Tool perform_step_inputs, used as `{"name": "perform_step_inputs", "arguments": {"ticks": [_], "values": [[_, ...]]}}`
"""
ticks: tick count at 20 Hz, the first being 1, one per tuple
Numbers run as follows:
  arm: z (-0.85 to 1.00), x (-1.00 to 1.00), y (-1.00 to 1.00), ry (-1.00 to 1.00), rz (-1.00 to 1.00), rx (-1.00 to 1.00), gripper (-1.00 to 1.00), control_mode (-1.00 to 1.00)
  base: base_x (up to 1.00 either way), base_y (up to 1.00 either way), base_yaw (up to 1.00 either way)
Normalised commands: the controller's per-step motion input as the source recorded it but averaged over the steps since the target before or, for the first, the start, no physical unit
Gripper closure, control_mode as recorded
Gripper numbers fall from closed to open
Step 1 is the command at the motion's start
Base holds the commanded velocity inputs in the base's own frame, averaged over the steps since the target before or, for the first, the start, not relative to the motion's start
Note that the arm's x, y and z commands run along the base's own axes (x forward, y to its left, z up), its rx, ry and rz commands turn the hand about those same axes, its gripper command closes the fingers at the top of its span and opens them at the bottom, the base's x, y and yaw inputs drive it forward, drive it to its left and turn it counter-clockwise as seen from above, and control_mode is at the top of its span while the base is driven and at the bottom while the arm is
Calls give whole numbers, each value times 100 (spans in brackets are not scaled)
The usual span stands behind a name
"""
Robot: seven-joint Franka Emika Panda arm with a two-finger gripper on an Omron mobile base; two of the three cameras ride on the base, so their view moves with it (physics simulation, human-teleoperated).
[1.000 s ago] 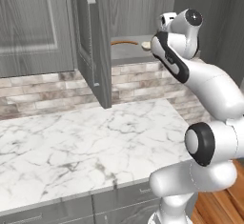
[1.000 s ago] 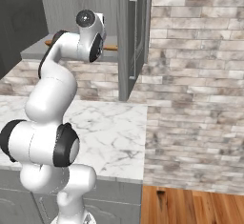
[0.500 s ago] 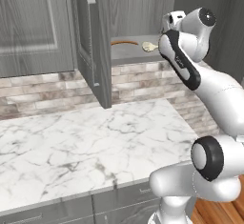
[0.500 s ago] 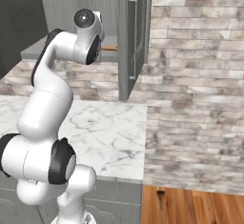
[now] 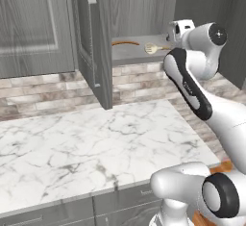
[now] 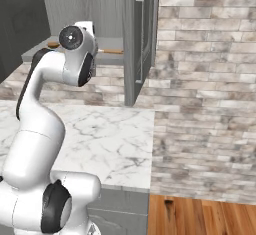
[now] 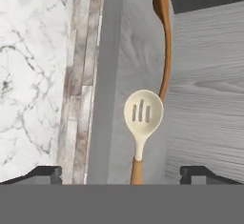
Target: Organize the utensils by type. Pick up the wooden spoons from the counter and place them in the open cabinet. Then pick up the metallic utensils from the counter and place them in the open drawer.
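tool (image 7: pixel 121 173) open, holding nothing — both wooden spoons (image 7: pixel 143 118) lie on the open cabinet (image 5: pixel 139 54) shelf.

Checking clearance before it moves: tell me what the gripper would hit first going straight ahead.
Probably the slotted wooden spoon on the cabinet shelf, between the open gripper's fingertips; depth is unclear.

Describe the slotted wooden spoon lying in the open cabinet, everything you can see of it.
The slotted wooden spoon lies flat on the grey cabinet shelf. Its head is pale cream, rounded, pierced by three short slots; a pale neck joins an orange-brown handle that runs toward the camera, between the open end effector's fingertips, which stand apart from it. A second, all-brown wooden spoon curves away behind it, its handle meeting the slotted head's edge. From the left base view the spoon sits near the shelf's front.
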Motion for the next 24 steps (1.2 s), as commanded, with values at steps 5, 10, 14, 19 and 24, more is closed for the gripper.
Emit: {"name": "perform_step_inputs", "arguments": {"ticks": [5, 10, 14, 19, 24], "values": [[7, -78, 19, 1, -21, 29, -100, -100, 0, 0, 0], [-2, -99, 10, 0, -32, 30, -100, -100, 0, 0, 0], [-14, -100, 8, 0, -36, 35, -100, -100, 0, 0, 0], [-27, -96, 7, 0, -34, 38, -100, -100, 0, 0, 0], [-31, -83, 1, 1, -28, 40, -100, -100, 0, 0, 0]]}}
